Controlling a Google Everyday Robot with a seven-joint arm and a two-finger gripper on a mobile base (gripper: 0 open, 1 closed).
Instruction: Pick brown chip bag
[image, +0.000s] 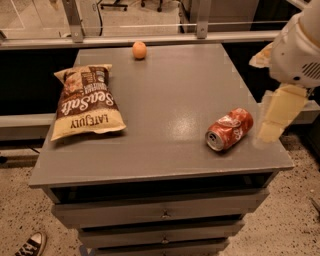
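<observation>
While the gripper (278, 116) hangs just past the edge of the table (175, 90) near the soda can (230, 129), fully open, the brown chip bag (89, 102) lies flat at the opposite side, so this looks like the approach: cross over, then descend.

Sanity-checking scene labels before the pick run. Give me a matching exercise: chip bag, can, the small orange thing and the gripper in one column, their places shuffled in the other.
Things
1. brown chip bag
2. red soda can
3. small round orange item
4. gripper

Places
A. far edge of the table, near its middle
B. in the air at the table's right edge, just right of the can
C. left side of the tabletop, lying flat
D. right front of the tabletop, on its side

Pairs: 1-C, 2-D, 3-A, 4-B
</observation>
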